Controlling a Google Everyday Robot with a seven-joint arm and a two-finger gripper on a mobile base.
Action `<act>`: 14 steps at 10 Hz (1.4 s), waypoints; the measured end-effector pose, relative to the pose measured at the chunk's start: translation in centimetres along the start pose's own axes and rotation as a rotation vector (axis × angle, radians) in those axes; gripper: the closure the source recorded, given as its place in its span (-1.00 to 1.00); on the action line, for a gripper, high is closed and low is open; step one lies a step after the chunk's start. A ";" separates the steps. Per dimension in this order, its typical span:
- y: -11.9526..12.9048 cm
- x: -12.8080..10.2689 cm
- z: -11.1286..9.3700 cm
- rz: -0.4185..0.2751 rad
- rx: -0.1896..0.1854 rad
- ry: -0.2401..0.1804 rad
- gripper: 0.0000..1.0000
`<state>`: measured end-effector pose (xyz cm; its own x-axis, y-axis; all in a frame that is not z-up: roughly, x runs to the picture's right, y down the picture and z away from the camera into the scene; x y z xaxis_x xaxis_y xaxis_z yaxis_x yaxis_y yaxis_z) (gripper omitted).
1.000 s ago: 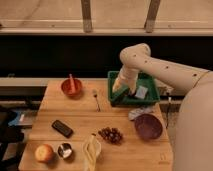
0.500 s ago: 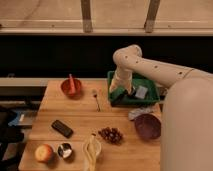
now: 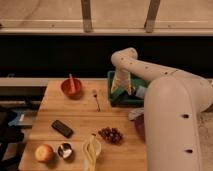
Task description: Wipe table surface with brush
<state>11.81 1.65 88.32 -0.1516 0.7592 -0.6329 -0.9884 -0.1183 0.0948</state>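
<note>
On the table surface, gripper hangs over green bin.

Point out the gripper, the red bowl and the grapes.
gripper [image 3: 117, 95]: camera view, its tip, low over the green bin [image 3: 129, 102].
red bowl [image 3: 70, 93]: camera view, its front wall.
grapes [image 3: 111, 134]: camera view, middle of the bunch.

Claw over green bin
</note>
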 end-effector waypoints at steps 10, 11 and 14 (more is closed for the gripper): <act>-3.7 -2.5 3.1 0.170 0.009 0.089 0.43; -3.7 -2.5 3.1 0.172 0.004 0.094 0.61; -3.9 -2.5 3.3 0.178 -0.012 0.110 0.74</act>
<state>15.99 2.37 92.10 -0.3218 0.6513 -0.6872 -0.9459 -0.2525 0.2037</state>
